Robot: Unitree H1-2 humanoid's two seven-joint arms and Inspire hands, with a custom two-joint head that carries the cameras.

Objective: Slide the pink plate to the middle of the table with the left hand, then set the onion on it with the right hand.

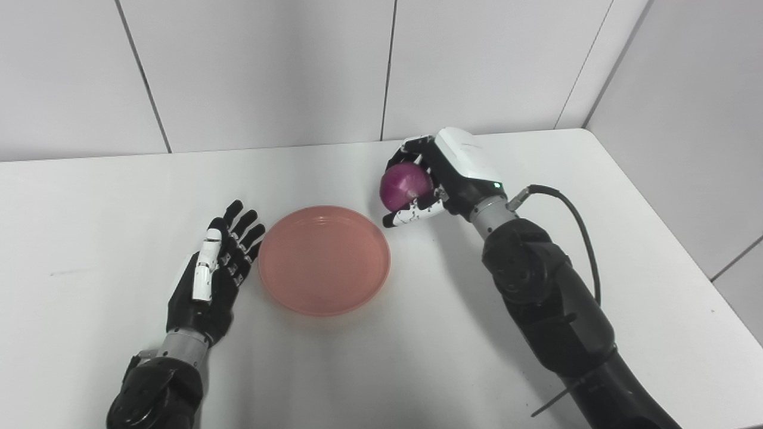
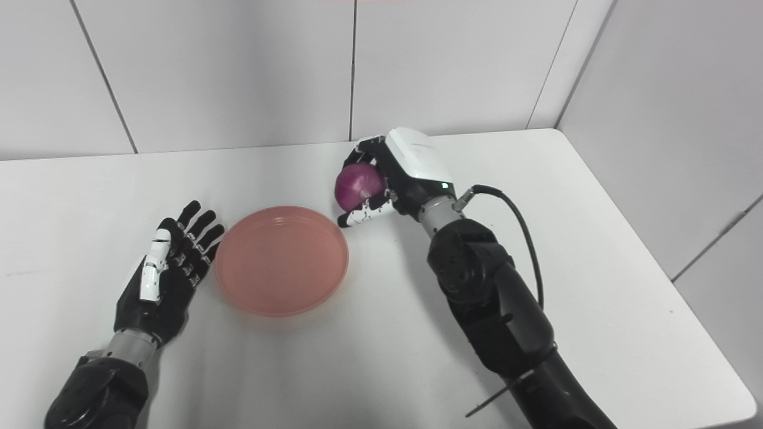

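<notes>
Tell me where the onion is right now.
The onion is held in the right hand, just beyond the far right rim of the pink plate.

white table [image 1: 89, 196], grey panelled wall [image 1: 268, 65]

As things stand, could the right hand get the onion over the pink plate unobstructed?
Probably yes. The right hand, shut on the red onion, sits just beyond the pink plate, which is empty; the left hand rests open beside its opposite rim.

A purple onion [image 2: 358, 183] is gripped in the right hand [image 2: 393, 176], raised just beyond the rim of the pink plate [image 2: 281, 260]. The left hand [image 2: 167, 274] is laid flat with fingers spread beside the plate on the white table [image 2: 596, 238]
</notes>
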